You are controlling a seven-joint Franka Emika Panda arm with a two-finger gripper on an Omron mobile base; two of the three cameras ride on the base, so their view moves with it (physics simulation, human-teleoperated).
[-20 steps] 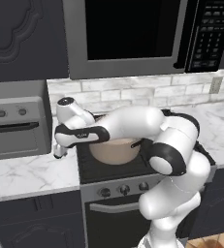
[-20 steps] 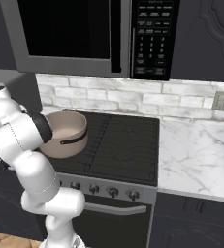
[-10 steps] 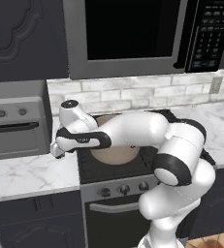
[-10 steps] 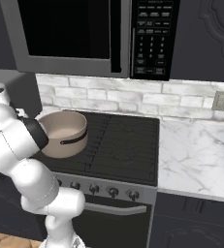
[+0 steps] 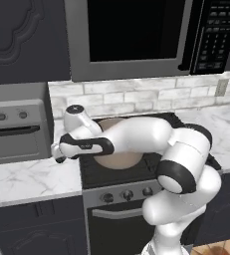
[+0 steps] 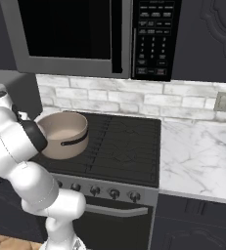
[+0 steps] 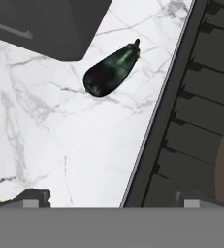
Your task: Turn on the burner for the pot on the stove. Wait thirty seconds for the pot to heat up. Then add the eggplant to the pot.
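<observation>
My two dark fingertips [image 7: 36, 196] stand spread as wide as they go, holding and touching nothing, above the white grey-veined marble counter [image 7: 45, 140]. Ahead on that smooth stone lies the small glossy near-black oblong eggplant [image 7: 109, 71], stem end tapered, just beside a dark grey boxy toaster oven [image 7: 45, 24]. The stove's black ridged cast grate [image 7: 191, 121] borders the counter. The wide round tan-beige pot [image 6: 63, 134], matte with a short dark handle, sits on the grate.

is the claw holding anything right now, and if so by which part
Nothing is held. The claw is open, over the marble counter, with the eggplant lying apart from its fingertips.
</observation>
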